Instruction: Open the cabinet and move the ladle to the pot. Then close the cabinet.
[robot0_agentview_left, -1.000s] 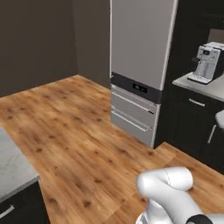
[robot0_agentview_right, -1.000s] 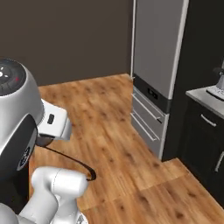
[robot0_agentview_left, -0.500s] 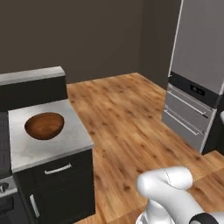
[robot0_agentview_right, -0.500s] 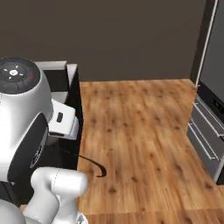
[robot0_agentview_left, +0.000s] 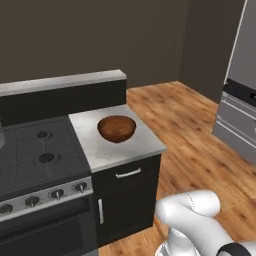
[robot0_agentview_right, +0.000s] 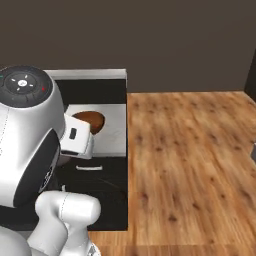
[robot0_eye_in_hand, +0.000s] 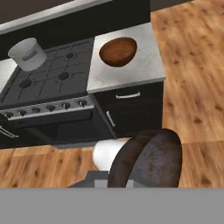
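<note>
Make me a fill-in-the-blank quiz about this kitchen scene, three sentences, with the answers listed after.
1. The round brown wooden bowl sits on the grey stone ____.
2. The small silver-grey metal pot stands on the black ____.
3. The floor is made of ____ planks.

Missing words: counter; stove; wooden

The robot's arm (robot0_agentview_right: 30, 145) is made of smooth, glossy white rounded shells, with a dark grey to black band where one segment meets the next. In the right base view, its large bulbous joint is topped by a round black cap (robot0_agentview_right: 22, 84) bearing small pale markings plus a tiny red and a tiny green dot, and a small white boxy block with a dark slot juts from its side. In the left base view, a curved white elbow-shaped link (robot0_agentview_left: 192, 222) ends at a black ring.
</note>
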